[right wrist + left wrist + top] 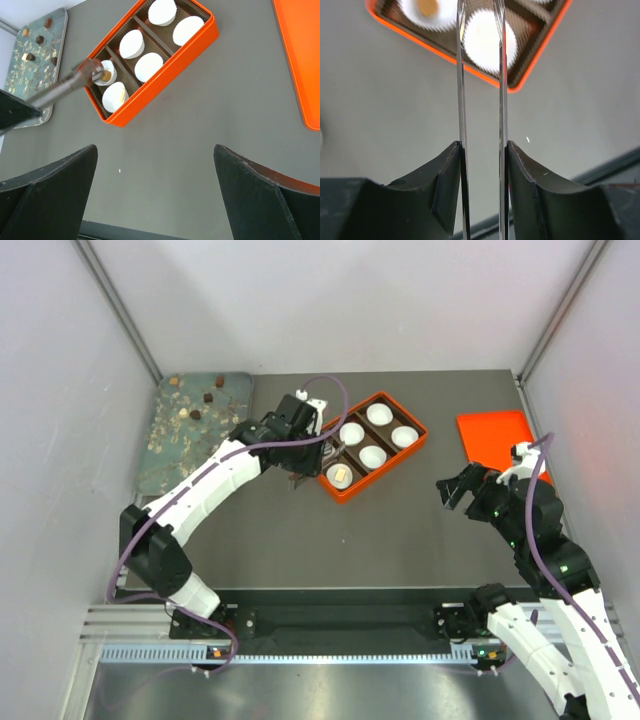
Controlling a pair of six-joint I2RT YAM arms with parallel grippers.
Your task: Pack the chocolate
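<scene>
The left hand point(482, 150) is clamped on a pair of thin metal tongs point(461, 75) with their blades parted. The tips sit over the near end of the orange rectangular six-cup box point(170, 75) — whether they grip anything cannot be told. Two white paper cups point(110, 91) there each hold a lump of chocolate, one tan point(106, 76) and one cream point(120, 97). More dark and tan lumps point(197, 415) lie on the mottled green tray point(165, 465) at the far left of the desk point(400, 540). The right hand point(155, 190) hangs wide open and empty, near the flat orange lid point(500, 435).
</scene>
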